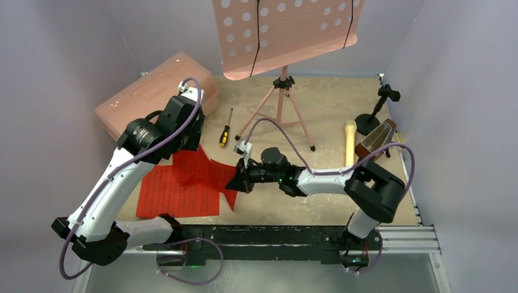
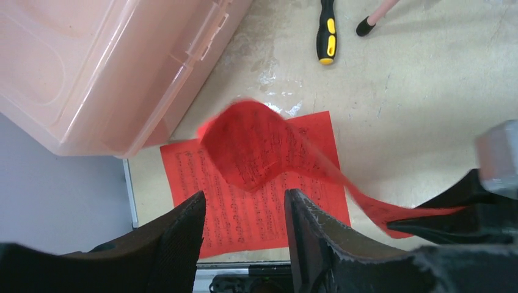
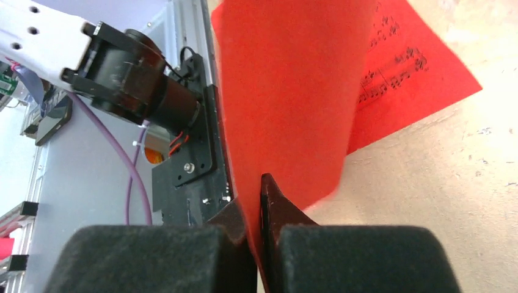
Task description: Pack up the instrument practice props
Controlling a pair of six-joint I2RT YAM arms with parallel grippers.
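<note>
On the beige table's (image 1: pixel 330 122) near left, the right gripper (image 1: pixel 233 182) pinches one red page (image 2: pixel 256 146) clear of the other pages (image 1: pixel 171 198) — likely for packing — the left gripper's (image 2: pixel 244 204) jaws apart, empty.

The music stand (image 1: pixel 287 36) loses the top of its perforated desk to the overhead view's upper edge. In the left wrist view the lifted red sheet (image 2: pixel 256 146) is smeared by blur and its print is too small to read; the box (image 2: pixel 91 67) runs off the top and left edges, and the screwdriver (image 2: pixel 326 36) shows only its handle. In the right wrist view the sheet runs off the top edge.
</note>
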